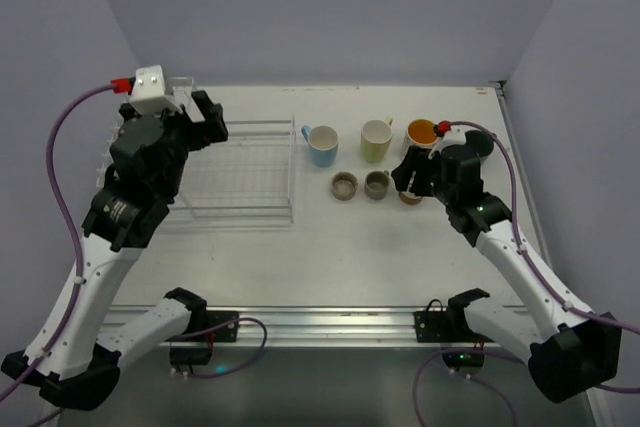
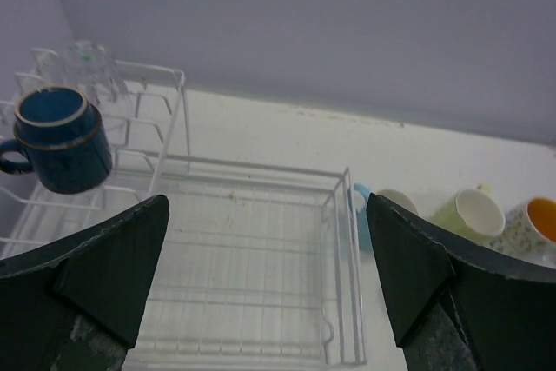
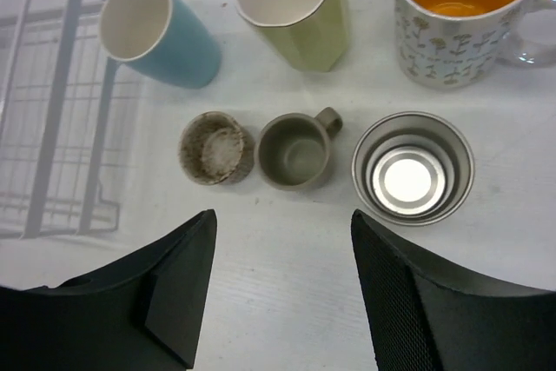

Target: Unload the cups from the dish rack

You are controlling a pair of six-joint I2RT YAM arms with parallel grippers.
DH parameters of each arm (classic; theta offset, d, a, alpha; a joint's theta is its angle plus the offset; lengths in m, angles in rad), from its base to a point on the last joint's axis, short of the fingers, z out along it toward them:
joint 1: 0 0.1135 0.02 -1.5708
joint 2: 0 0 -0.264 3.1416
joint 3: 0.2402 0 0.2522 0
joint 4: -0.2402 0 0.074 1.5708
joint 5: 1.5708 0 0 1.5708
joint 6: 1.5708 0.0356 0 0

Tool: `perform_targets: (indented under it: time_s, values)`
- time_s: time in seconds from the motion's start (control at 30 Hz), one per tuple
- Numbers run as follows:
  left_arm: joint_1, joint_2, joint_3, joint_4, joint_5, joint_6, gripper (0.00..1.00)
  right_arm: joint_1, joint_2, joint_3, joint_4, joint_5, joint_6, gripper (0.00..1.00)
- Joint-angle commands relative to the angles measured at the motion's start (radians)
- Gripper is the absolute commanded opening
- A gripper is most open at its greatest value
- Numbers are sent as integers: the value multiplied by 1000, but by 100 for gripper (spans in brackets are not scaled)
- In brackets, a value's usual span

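The white wire dish rack [image 1: 244, 175] stands at the left. A navy cup [image 2: 61, 138] hangs on its upright prongs; the low basket section [image 2: 340, 215] holds nothing. My left gripper [image 1: 207, 119] hovers over the rack, open and empty [image 2: 267, 206]. On the table stand a light blue cup [image 1: 321, 145], a yellow-green cup [image 1: 376, 140], an orange-inside mug [image 1: 422, 133] and two small grey-brown cups [image 3: 215, 149] [image 3: 295, 152]. My right gripper [image 1: 411, 174] is open and empty [image 3: 282, 219] just in front of them. A dark green cup shows at the right, but no cream cup.
A small steel cup [image 3: 413, 167] stands right of the grey-brown cups, below the orange-inside mug [image 3: 460, 15]. A clear glass [image 2: 87, 58] sits on the rack's far prongs. Walls close the table at the back and both sides.
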State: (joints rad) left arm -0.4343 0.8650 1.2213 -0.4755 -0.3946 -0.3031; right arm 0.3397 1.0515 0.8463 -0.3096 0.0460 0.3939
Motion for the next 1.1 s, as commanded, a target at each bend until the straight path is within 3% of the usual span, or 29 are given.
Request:
perform_targets:
  time_s: [0.0,0.1,0.17,0.4,0.7,0.83,1.07]
  values:
    - [2,124,202,-47,-231,25,100,1,-85,-94,133,-135,42,66]
    - [83,282,360,-104,-195,30,100,1,-140,-148,185,-199,57,66]
    - [225,336,424,-127,-71,1,100,2,-163,-162,196,-245,69,66]
    - [463,466,457,-184,-64,-57,100,5,-212,-191,227,-294,77,67]
    - [548,541,402,-195,-23,-50,100,15,-216,-208,259,-365,92,67]
    - [551,580,385,-180,54,-42,97,22,-225,-210,262,-367,92,67]
    - [552,624,365,-155,65,-16,95,36,-212,-204,259,-359,83,67]
